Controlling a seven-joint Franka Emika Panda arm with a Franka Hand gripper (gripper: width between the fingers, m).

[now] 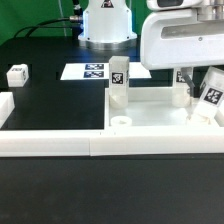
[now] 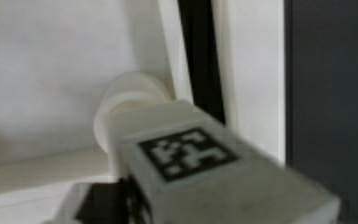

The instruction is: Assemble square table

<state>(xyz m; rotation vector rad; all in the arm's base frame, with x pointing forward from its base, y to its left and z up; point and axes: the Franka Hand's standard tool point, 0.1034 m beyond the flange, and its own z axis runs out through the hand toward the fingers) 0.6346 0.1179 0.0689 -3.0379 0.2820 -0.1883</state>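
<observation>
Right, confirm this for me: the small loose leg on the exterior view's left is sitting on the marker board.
Not so. The exterior view shows that loose leg sitting on the black table, apart from the marker board, which carries only its tags.

The marker board (image 1: 93, 71) lies on the black table (image 1: 50, 100) — white border bars (image 1: 50, 143), apparently end to end, nearer the camera.

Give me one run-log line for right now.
gripper: at tilted leg, grip unclear | upright leg: standing at tabletop corner | loose leg: off the tabletop, exterior view's left
</observation>
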